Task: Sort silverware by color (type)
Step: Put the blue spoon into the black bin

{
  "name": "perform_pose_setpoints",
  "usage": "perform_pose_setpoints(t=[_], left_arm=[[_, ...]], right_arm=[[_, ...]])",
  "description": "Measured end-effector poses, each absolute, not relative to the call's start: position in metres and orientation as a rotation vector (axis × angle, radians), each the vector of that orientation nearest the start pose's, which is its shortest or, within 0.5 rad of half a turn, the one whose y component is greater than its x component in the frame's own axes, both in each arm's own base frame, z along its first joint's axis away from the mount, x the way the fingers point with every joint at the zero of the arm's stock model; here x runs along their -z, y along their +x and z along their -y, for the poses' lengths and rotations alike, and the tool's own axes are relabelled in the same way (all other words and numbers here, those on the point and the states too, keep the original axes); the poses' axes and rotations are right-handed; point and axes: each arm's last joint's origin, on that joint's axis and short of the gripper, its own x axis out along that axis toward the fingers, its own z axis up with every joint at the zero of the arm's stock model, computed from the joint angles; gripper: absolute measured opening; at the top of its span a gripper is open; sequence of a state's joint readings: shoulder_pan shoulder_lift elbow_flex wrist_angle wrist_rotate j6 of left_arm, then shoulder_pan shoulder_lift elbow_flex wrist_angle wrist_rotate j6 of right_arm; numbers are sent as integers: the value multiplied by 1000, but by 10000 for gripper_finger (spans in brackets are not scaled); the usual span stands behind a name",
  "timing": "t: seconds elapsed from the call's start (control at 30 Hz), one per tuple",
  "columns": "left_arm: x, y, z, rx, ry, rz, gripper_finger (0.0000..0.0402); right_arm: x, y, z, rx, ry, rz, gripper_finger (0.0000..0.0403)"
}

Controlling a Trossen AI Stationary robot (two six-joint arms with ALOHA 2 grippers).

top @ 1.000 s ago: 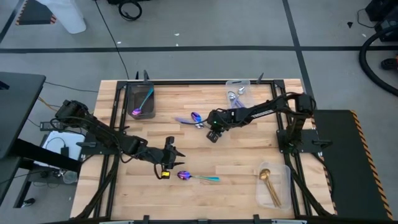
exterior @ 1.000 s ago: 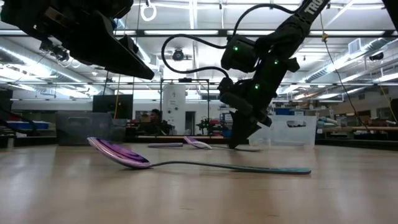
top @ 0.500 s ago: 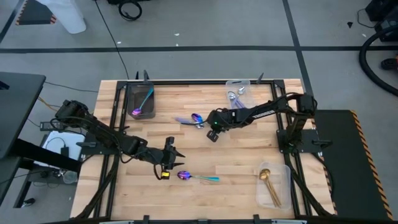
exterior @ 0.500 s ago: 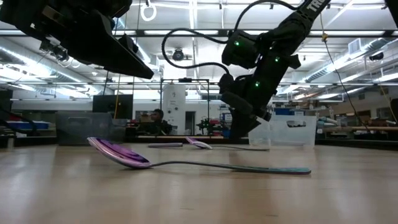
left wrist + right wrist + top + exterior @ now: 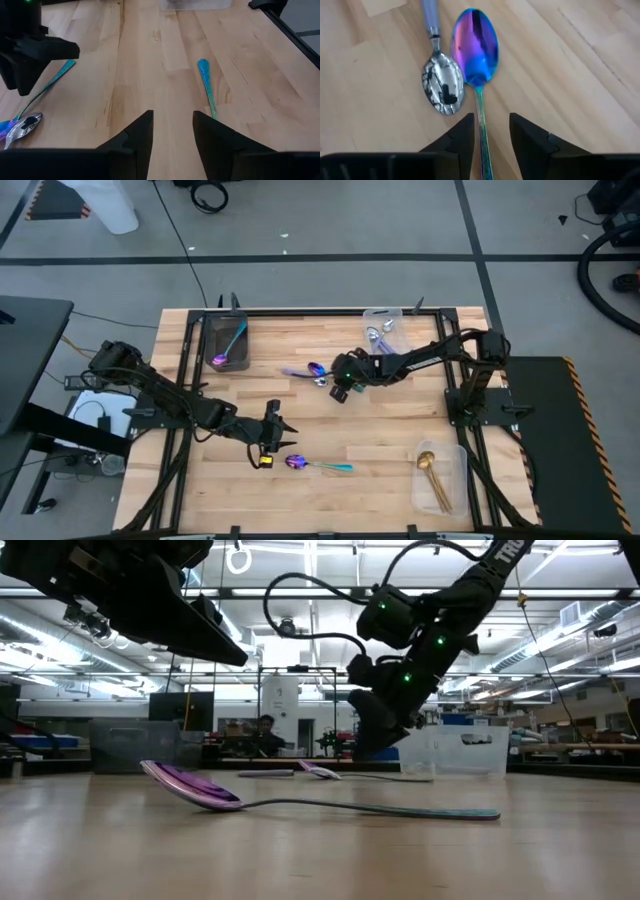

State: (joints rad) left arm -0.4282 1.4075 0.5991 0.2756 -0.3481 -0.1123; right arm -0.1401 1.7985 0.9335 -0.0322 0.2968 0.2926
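The wooden table (image 5: 380, 450) carries three containers and two loose groups of spoons.

At about 10 o'clock on the table, a dark tray (image 5: 227, 342) holds a teal-handled spoon (image 5: 229, 347) with a purple bowl, lying flat inside it.

The left gripper (image 5: 281, 431) hangs at roughly 7 o'clock of the table centre; its jaws stand apart with nothing between them. Just off its tips, at about 6 o'clock on the table, lies a purple-bowled spoon (image 5: 316, 465). In the low view this spoon (image 5: 300, 800) rests bowl-up, its iridescent purple bowl tilted off the wood and its slim teal handle running flat toward the right.

Near the table centre, two spoons lie side by side with their bowls close together: an iridescent spoon (image 5: 474, 45) showing blue-to-magenta colour with a thin multicoloured stem, and a silver-bowled spoon (image 5: 442, 82) with a lavender handle and a mirror-bright bowl. In the high view the pair (image 5: 311, 372) sits just at 9 o'clock of the right gripper (image 5: 338, 391), which hovers over the iridescent stem with jaws apart, gripping nothing.

At 1 o'clock, a clear bin (image 5: 383, 326) holds silver spoons (image 5: 377, 335). At 5 o'clock, a second clear bin (image 5: 443, 477) holds gold spoons (image 5: 432, 477).
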Motion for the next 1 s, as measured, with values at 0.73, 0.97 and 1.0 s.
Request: perform_pose_setpoints(t=[0.73, 0.97, 1.0], left_arm=[[-181, 251, 104, 49, 82, -488, 146], [-181, 251, 104, 49, 84, -490, 146], [-180, 251, 104, 49, 85, -492, 146]], right_arm=[[-103, 318, 50, 501, 206, -863, 123], [-102, 317, 49, 485, 222, -880, 59], [-102, 317, 48, 478, 233, -882, 46]])
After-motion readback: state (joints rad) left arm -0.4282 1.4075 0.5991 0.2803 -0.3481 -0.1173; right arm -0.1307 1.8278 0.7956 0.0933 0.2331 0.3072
